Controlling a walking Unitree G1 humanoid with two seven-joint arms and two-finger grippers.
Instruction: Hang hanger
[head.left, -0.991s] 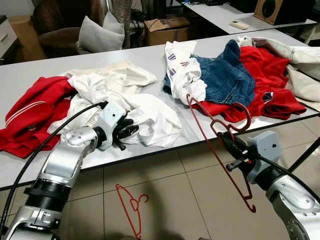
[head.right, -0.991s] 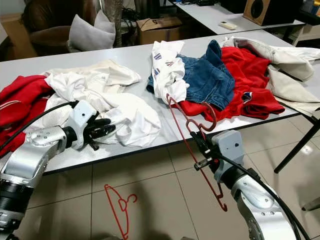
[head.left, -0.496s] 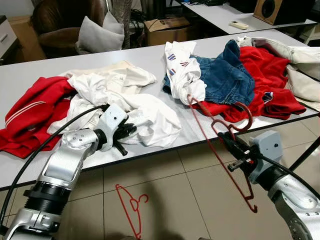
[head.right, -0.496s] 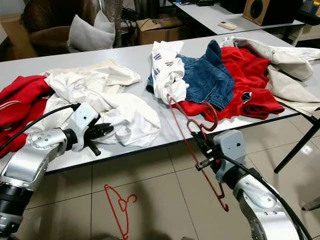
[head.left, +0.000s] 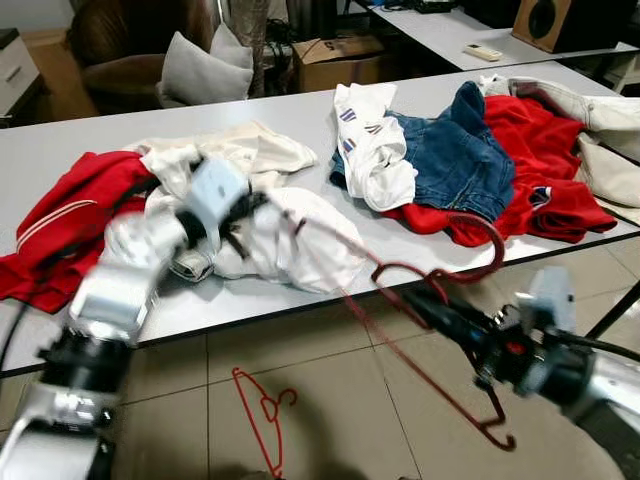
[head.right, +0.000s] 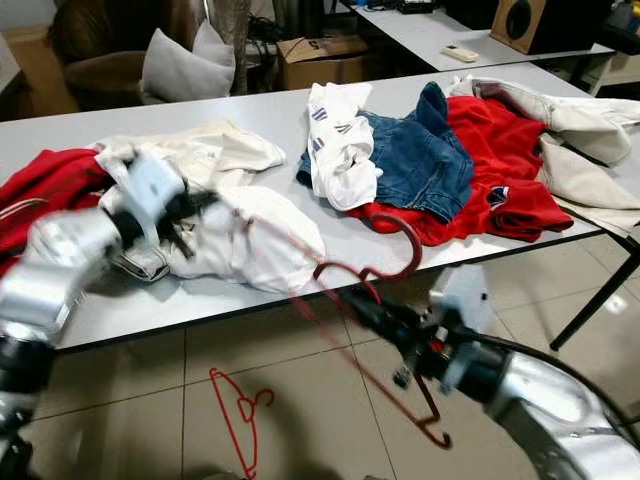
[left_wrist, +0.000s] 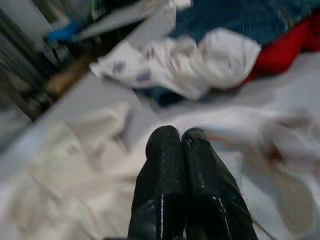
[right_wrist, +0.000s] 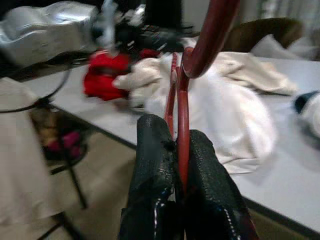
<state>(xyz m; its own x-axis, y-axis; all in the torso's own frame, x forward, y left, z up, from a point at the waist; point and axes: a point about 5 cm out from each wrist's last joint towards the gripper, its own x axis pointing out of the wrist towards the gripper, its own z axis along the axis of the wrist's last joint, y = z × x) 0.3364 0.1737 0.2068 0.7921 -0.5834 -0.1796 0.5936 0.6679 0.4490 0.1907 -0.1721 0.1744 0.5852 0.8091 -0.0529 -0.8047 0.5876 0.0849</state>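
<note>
Two red wire hangers are present. One, the held hanger (head.left: 430, 330), is clamped at its neck between the closed fingers (right_wrist: 150, 165) of the right gripper (head.left: 440, 310), in front of the tabletop's near edge and above the floor; its hook curls up toward the edge, one shoulder end hangs low toward the floor, and the other arm reaches over the tabletop (head.left: 60, 150) but is smeared by motion blur. The second, the fallen hanger (head.left: 262, 415), lies flat on the tiled floor (head.left: 330, 400) below the near edge, well apart from both arms.

Left gripper (left_wrist: 182, 137): fingers pressed together on the white garment (head.left: 300, 240), holding it up near the tabletop's front; the arm is heavily blurred in the head views.

Clothing forms two heaps: at the left, one red garment (head.left: 70, 220), the white one and a cream one (head.left: 250, 150); at the right, a white patterned shirt (head.left: 375, 150), blue denim (head.left: 455, 160), a red sweater (head.left: 540, 170) and a beige jacket (head.left: 600, 110), the last cut off by the frame.

Bare tabletop shows between the heaps and along the near edge. Behind stand an armchair with a grey cushion (head.left: 200, 75), a cardboard box (head.left: 335, 55) and a second table (head.left: 450, 30).
</note>
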